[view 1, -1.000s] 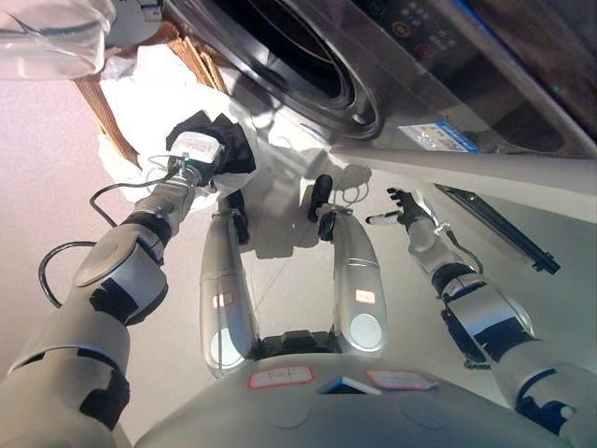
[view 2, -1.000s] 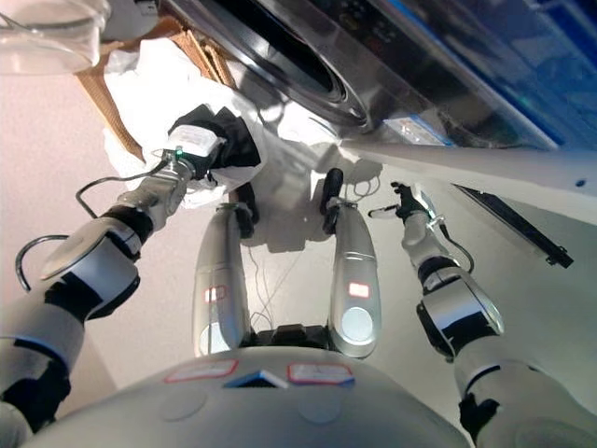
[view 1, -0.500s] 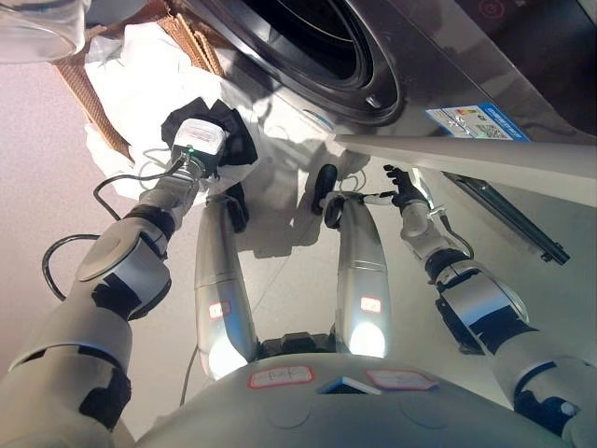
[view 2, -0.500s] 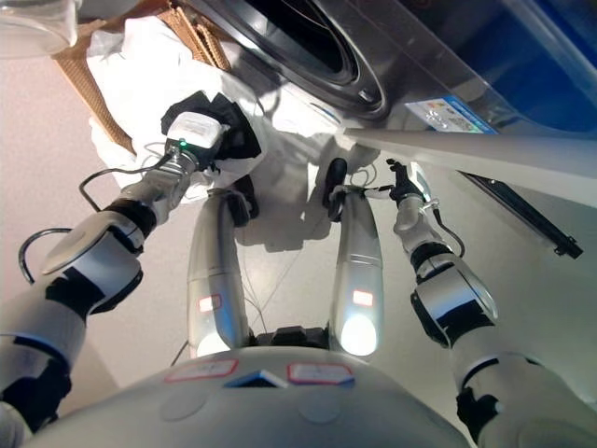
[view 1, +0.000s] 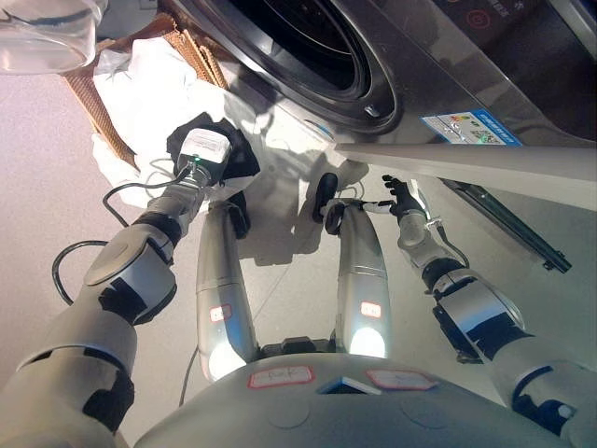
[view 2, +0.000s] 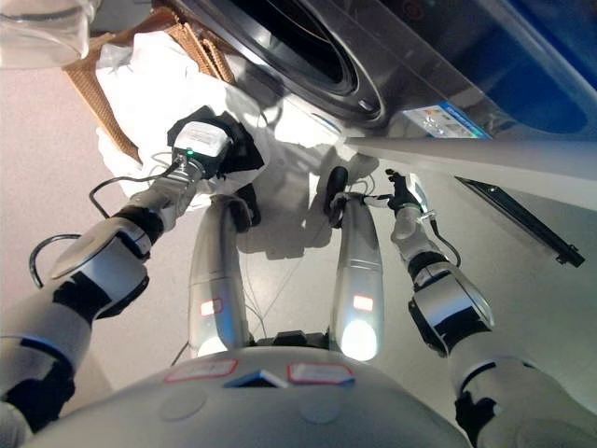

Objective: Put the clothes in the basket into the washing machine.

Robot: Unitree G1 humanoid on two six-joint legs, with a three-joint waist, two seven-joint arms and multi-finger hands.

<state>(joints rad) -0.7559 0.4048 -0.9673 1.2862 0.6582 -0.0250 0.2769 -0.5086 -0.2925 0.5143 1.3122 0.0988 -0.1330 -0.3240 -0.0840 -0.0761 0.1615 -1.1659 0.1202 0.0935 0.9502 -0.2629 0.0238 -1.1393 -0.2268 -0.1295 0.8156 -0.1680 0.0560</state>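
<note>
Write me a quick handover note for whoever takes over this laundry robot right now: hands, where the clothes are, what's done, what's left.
Left robot hand: down among the clothes beside the washing machine; its fingers are hidden in a black garment, so the grasp cannot be confirmed.
Right robot hand: open, holding nothing, low in front of the machine.
White clothes: spilling from the wicker basket onto the floor below the machine's open drum.
Done: nothing visibly inside the drum.
Left: secure the black garment, lift it into the drum, then move the white clothes in.
</note>
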